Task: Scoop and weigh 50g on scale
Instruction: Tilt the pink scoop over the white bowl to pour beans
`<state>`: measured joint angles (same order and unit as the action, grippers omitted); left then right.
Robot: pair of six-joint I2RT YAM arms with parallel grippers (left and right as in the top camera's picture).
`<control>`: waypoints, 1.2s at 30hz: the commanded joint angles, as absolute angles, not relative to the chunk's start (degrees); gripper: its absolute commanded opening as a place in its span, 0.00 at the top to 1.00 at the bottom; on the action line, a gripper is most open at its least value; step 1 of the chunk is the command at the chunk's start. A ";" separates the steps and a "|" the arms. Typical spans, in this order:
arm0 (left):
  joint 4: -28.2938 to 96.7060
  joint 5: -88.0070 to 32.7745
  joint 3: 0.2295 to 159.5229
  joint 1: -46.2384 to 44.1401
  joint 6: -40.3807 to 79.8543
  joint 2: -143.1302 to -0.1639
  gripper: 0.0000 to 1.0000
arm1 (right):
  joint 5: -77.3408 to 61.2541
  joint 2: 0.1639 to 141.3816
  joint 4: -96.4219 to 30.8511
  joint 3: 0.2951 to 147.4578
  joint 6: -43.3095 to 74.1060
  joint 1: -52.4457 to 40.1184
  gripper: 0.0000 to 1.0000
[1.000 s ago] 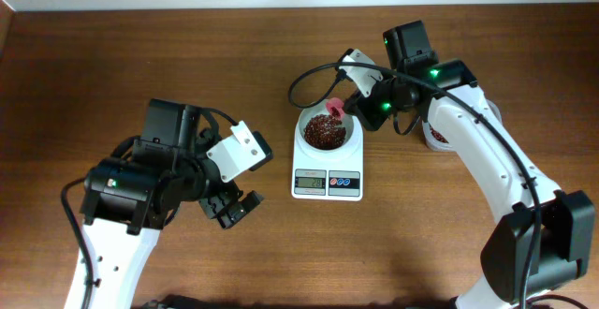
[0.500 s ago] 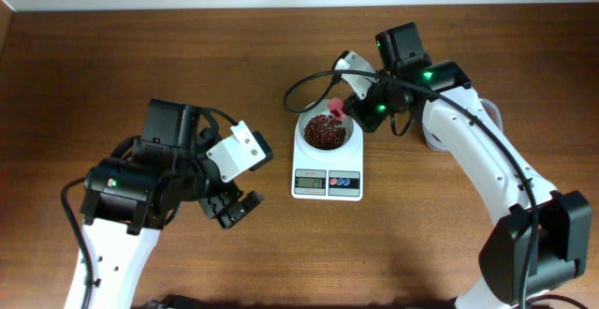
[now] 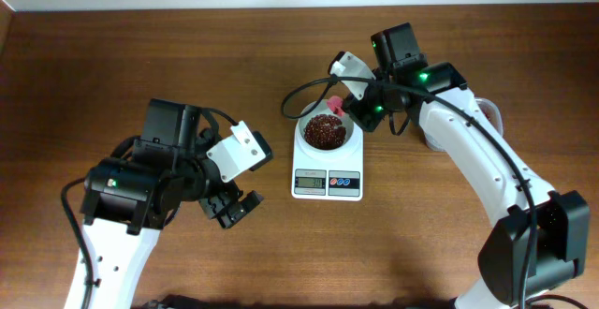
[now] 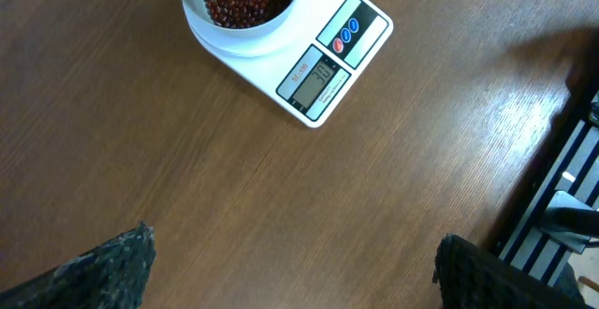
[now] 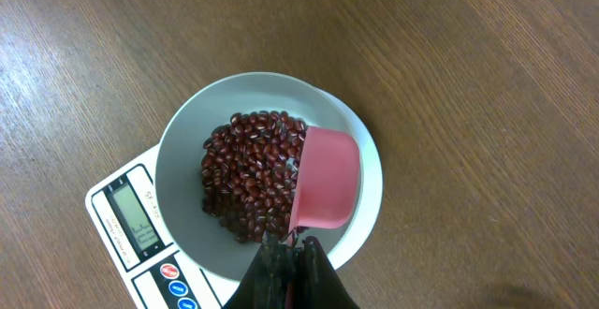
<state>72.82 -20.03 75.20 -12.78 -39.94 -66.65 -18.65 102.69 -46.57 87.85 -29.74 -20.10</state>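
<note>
Right gripper (image 3: pixel 350 112) is closed tight on the handle of one pink scoop (image 3: pixel 333 106), its arm stretched in from the right over the one scale (image 3: pixel 327 182). The beans (image 3: pixel 323 132) lie heaped in the single white bowl (image 3: pixel 305 144) on it. The left gripper (image 3: pixel 234 208) hovers over bare table (image 3: pixel 140 56), jaws fully spread and empty, arm folded.

From the left wrist, two dark fingertips (image 4: pixel 103 267) frame the wood. The scale sits ahead, its display digits too small to read.

From the right wrist, the scoop tips at the bowl's rim, above the beans; the button lettering is unreadable.
</note>
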 commanded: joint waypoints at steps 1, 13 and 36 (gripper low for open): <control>72.73 -21.02 75.02 -12.58 -41.06 -66.63 0.01 | -18.55 101.19 -46.26 88.51 -30.06 -21.10 0.96; 72.73 -21.02 75.02 -12.58 -41.06 -66.63 0.01 | -18.17 101.19 -45.82 88.51 -30.04 -21.37 0.96; 72.73 -21.02 75.02 -12.58 -41.06 -66.63 0.01 | -18.37 101.19 -44.95 88.51 -30.06 -21.37 0.96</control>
